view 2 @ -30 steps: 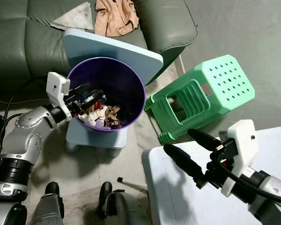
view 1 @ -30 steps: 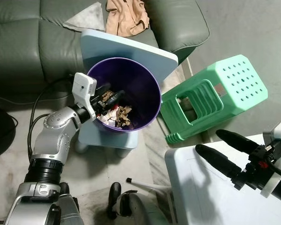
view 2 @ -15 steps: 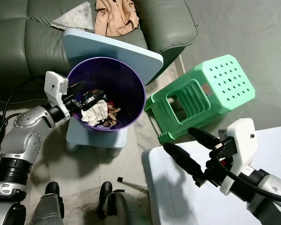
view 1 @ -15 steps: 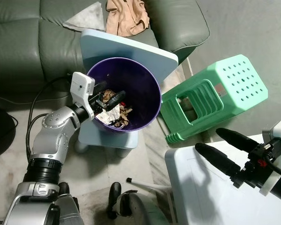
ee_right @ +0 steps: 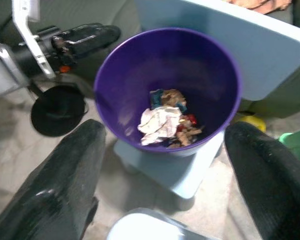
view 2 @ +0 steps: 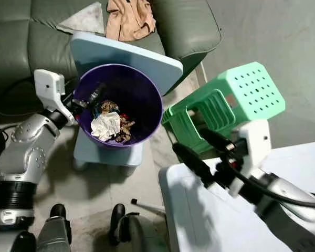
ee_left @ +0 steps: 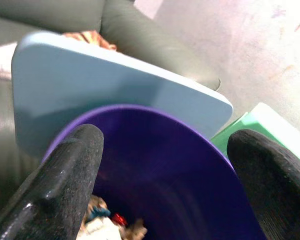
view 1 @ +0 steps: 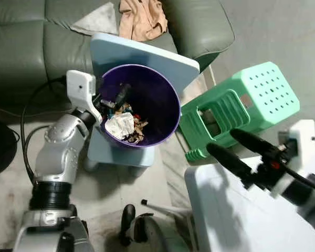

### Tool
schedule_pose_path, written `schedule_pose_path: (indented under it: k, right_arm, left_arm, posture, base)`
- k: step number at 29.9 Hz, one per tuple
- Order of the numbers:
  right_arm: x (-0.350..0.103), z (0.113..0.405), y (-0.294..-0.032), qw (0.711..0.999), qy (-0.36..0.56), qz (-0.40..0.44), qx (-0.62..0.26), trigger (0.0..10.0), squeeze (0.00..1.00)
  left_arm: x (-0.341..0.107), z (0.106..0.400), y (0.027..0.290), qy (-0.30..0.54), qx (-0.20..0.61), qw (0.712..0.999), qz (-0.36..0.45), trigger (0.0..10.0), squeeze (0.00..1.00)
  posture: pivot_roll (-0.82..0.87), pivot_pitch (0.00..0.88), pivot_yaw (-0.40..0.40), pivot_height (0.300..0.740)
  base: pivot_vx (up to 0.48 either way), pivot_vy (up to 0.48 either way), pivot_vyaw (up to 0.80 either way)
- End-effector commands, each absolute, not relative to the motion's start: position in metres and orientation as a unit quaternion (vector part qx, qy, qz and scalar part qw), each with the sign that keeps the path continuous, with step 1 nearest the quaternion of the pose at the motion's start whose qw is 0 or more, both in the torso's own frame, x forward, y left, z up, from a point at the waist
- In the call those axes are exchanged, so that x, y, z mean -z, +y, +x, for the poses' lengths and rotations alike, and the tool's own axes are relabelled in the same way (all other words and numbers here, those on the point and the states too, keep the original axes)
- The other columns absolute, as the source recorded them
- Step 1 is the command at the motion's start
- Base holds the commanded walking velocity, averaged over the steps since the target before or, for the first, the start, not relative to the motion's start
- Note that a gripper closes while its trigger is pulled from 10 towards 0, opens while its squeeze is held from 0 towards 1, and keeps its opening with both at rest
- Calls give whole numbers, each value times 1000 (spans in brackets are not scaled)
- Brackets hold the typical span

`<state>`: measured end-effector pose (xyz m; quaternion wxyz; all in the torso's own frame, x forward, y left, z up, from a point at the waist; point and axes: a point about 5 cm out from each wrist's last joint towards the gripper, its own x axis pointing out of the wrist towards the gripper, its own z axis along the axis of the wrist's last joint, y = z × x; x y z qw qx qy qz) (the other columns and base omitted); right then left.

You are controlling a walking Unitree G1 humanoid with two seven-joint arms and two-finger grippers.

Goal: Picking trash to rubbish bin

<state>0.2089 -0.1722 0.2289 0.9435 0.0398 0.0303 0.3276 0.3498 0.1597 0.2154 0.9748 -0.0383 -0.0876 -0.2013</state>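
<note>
Hovering at the near-left rim of the purple rubbish bin [view 1: 147, 105], the left pincer [view 1: 111, 97] has its two black fingers spread apart and holds nothing; in its wrist view the bin's rim and purple inner wall lie straight ahead between the fingers. Just below and beyond the fingertips, on the bin's floor, a crumpled white paper [view 1: 120, 125] rests on a heap of brown scraps [view 2: 127, 129] with a small red bit beside them. The bin stands on a pale blue stool [view 1: 121, 155], and a light blue board [view 1: 147, 54] leans behind it against the grey-green sofa [view 1: 26, 47], where a tan cloth [view 1: 143, 18] lies. The right pincer [view 1: 236, 149] hangs over the edge of the white tabletop [view 1: 220, 220], fingers also apart and empty, pointing toward the bin. A green plastic stool [view 1: 241, 107] stands upright just beyond this pincer, between it and the sofa.
</note>
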Motion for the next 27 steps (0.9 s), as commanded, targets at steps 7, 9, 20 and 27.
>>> schedule_pose_path:
  k: [7, 9, 20, 27]
  right_arm:
    - [-218, 244, -161, 960, -12, 55, -276, 10000, 0]
    - [-216, 250, -158, 962, -19, 57, -268, 10000, 0]
    - [-180, 291, -157, 987, -18, 18, -156, 10000, 0]
    - [-155, 305, -159, 996, 0, 15, -88, 10000, 0]
  left_arm:
    - [-202, 326, 146, -86, 156, 983, -53, 10000, 0]
    - [-201, 323, 145, -85, 145, 983, -68, 10000, 0]
    - [-187, 310, 138, -59, 73, 993, -78, 10000, 0]
    - [-178, 312, 135, -53, 51, 995, -70, 10000, 0]
  posture:
    - [30, 281, -307, 740]
    - [63, 243, -296, 740]
    - [168, 111, -269, 740]
    - [175, 43, -250, 740]
  base:
    - [0, 0, 0]
    - [0, 0, 0]
    - [0, 0, 0]
    - [0, 0, 0]
